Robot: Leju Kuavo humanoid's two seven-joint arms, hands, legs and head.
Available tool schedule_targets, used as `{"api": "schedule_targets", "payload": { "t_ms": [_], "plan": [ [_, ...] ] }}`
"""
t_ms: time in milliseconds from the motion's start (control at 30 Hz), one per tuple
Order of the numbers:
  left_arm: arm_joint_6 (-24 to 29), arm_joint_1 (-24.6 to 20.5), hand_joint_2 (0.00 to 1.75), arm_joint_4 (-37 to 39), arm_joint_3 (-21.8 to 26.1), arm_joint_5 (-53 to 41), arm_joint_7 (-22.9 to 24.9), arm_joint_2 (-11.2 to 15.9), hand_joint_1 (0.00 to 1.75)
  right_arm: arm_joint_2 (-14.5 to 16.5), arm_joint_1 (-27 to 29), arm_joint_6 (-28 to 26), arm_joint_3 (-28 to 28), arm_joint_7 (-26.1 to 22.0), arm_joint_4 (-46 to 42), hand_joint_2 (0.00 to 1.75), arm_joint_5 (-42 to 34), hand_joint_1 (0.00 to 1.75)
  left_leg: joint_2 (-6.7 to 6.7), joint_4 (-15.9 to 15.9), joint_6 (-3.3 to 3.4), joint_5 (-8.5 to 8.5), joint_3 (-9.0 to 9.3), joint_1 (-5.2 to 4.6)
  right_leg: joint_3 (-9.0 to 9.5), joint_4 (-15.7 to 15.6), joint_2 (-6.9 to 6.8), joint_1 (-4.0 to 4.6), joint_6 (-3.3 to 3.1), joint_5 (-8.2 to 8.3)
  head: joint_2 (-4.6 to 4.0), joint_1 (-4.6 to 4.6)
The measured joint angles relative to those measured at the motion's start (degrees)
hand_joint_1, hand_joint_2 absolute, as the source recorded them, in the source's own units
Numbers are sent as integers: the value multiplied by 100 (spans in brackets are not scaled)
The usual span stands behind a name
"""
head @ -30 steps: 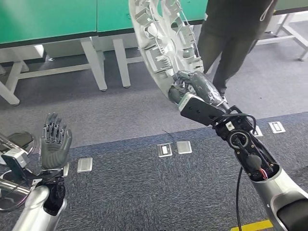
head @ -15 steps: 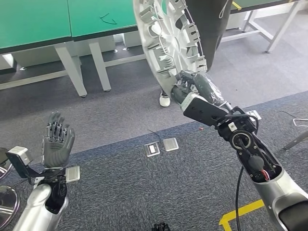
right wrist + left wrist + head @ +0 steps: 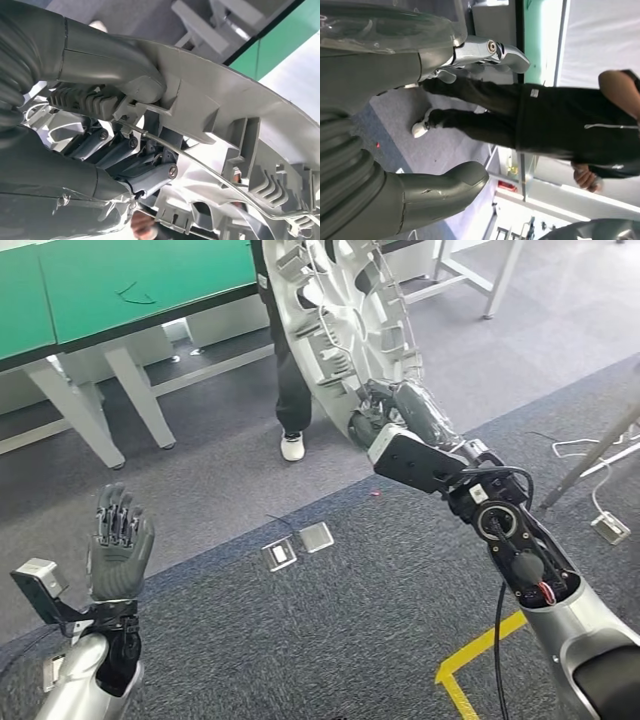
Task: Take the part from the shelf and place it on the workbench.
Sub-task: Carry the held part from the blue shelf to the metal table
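Observation:
The part is a round silver hubcap with ribbed clips on its inner face, held upright in the air at the top centre of the head view. My right hand grips its lower rim; in the right wrist view the thumb and fingers clamp the hubcap's edge. My left hand is raised at lower left, palm up, fingers apart, holding nothing. The left wrist view shows that hand spread wide. A green-topped workbench stands at the upper left.
A person in dark clothes stands behind the hubcap, also seen in the left wrist view as a person. Floor boxes lie in the grey carpet. Yellow floor tape marks the lower right. Cables and a table leg are at right.
The whole scene has slid leftward across the frames, so the camera has turned. The green workbench and the person now sit further left. Both hands keep their poses, the hubcap still held.

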Motion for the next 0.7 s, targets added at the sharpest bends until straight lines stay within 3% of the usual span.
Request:
{"api": "schedule_targets", "payload": {
  "t_ms": [33, 67, 133, 167, 233, 300, 367, 433, 500, 533, 567, 633, 700],
  "plan": [
    [18, 10, 175, 2, 0, 9, -5, -2, 0, -1, -38, 20, -2, 23, -1, 175, -40, 175, -19, -19, 33, 88, -27, -9, 0, 0, 84, 13, -7, 5, 0, -4],
    [36, 10, 175, 3, 0, 19, -10, -5, 0, -4, -75, 38, -7, 52, -2, 175, -87, 175, -50, -278, 74, 273, 66, -24, 2, 0, 169, 21, -9, 12, 0, -7],
    [56, -25, 175, 4, 0, 23, -13, -17, 0, -18, -108, 54, -32, 126, -26, 175, -162, 175, -249, -1155, 168, 691, 455, -59, -1, -2, 319, 21, -3, 27, 0, -14],
    [56, -46, 175, 4, 0, 15, -4, -25, 0, -28, -93, 51, -56, 163, -51, 175, -182, 175, -336, -1502, 198, 822, 619, -74, -7, -6, 381, 15, 10, 36, 0, -13],
    [67, -73, 175, 3, 0, 0, 33, -47, 0, -44, -5, 36, -119, 215, -118, 175, -196, 175, -392, -1774, 227, 882, 755, -104, -27, -22, 488, -10, 50, 56, 0, -16],
    [88, -77, 175, 1, 0, -3, 74, -78, 0, -73, 102, 27, -178, 235, -194, 175, -204, 175, -236, -1859, 249, 920, 793, -104, -46, -45, 537, -22, 101, 73, 0, -20],
    [95, -75, 175, -1, 0, -1, 93, -107, 0, -108, 169, 27, -224, 245, -258, 175, -208, 175, -84, -1996, 285, 974, 855, -78, -154, 165, 276, 10, 141, -85, 0, 6],
    [58, -64, 175, 3, -2, -1, 107, -128, 0, -126, 212, 22, -265, 251, -295, 175, -194, 175, 57, -2054, 303, 993, 886, -71, -455, 847, -74, 15, 184, -462, 0, 41],
    [6, -56, 175, 20, -4, -3, 117, -143, 0, -141, 276, 5, -310, 256, -320, 175, -176, 175, 199, -2049, 294, 983, 887, -58, -740, 1492, -196, -33, 249, -702, 0, 63],
    [-12, -58, 175, 33, -5, -4, 120, -147, 0, -152, 311, -5, -331, 257, -327, 175, -172, 175, 266, -2040, 279, 972, 888, -44, -753, 1541, -226, -62, 285, -671, 0, 73],
    [-26, -64, 175, 45, -6, -4, 127, -149, 0, -162, 341, -13, -350, 257, -331, 175, -171, 175, 335, -2019, 253, 955, 889, -24, -649, 1354, -264, -91, 326, -539, 0, 87],
    [-51, -90, 175, 63, -7, -10, 168, -144, 0, -170, 375, -25, -372, 250, -331, 175, -168, 175, 463, -1931, 168, 889, 880, 1, -224, 565, -461, -121, 410, -188, 0, 126],
    [-81, -121, 175, 70, -8, -20, 226, -129, 0, -170, 397, -50, -389, 234, -340, 175, -161, 175, 566, -1818, 83, 823, 858, -18, 27, 65, -578, -118, 387, -35, 0, 154]
  ]
}}
